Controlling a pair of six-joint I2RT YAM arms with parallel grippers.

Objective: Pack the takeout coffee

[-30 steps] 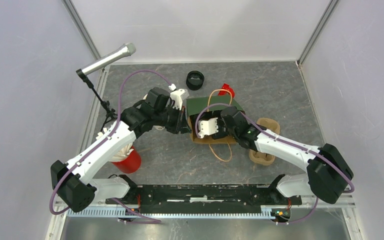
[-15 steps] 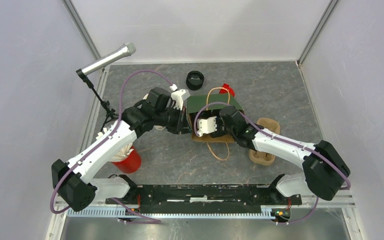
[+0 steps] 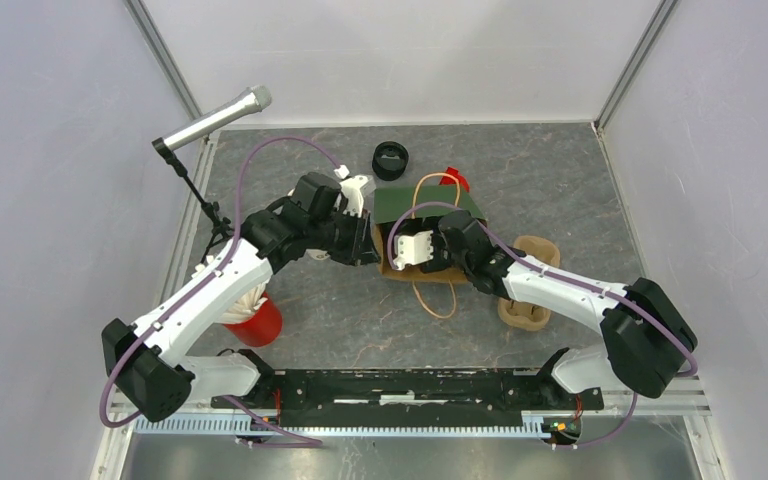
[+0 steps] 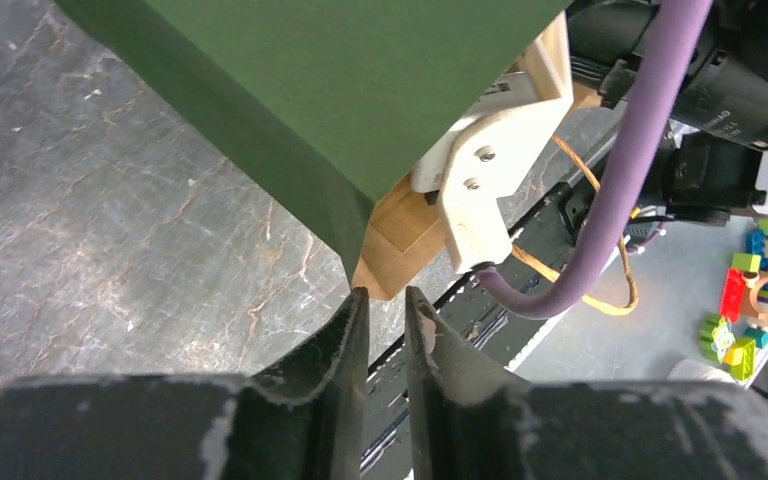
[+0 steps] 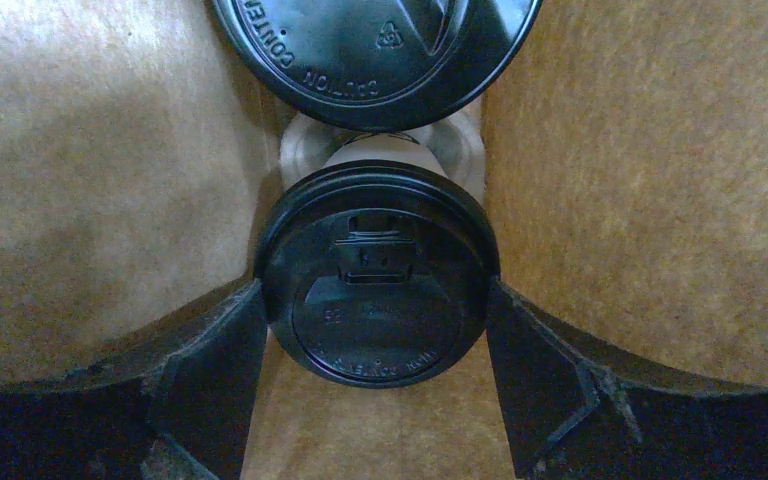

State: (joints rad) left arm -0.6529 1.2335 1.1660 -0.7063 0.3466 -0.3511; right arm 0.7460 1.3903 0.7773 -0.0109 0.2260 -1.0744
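The left gripper point(image 4: 387, 300) has its jaws only a narrow slit apart, with nothing between them. Their tips sit right at the corner fold of the green paper bag point(image 4: 360, 90); whether they touch the paper cannot be told. The right gripper point(image 5: 375, 290) has its jaws spread wide inside the bag. Its black fingers point(image 5: 210, 380) lie against the left and right sides of the nearer cup point(image 5: 375, 340), gripping it at its round black lid.

Both coffees are inside the bag, between its brown inner walls point(image 5: 640, 180). The nearer cup sits squarely between the right jaws, lid facing the wrist camera, with a little of its cream rim showing beyond the lid. The farther cup point(image 5: 375, 50) lies just beyond it, outside the jaws, and only its black lid shows.

From above, the bag point(image 3: 430, 205) rests mid-table point(image 3: 340, 320), the left gripper at its left side and the right arm reaching in from the near right. The cups are hidden in that view. A brown pulp carrier point(image 3: 530, 310) lies near the bag's right, by the right arm.
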